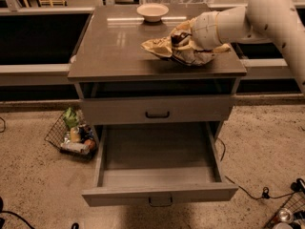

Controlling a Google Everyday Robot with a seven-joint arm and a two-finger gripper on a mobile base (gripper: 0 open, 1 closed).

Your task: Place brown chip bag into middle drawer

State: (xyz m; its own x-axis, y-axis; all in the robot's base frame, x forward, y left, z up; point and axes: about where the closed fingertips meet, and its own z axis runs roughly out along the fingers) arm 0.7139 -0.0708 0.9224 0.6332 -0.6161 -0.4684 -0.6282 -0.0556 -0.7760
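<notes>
Grey-brown wood made up the cabinet (119,46), whose flat top carried the brown chip bag (164,47) near its right front part, crumpled, with one tan-yellow end stretched out to the left and the dark middle bunched up toward the arm. The pale arm (267,13) reached in from the right at the height of the cabinet top, and the gripper (187,41) was pressed into the right side of the bag, wrapped by the foil, with the claw clenched on it. A pale round bowl (152,12) stood at the back edge of the top, well apart from the bag. Below the top, the upper drawer (190,109) was shut, its dark bar handle in the middle of the front. Under it, the middle drawer (159,194) stood pulled far out toward the camera, its low side walls and flat front panel in plain sight. On the floor to the left of the cabinet lay a wire basket (56,136) with packets in it, and a dark cable (243,190) trailed along the floor on the right.
</notes>
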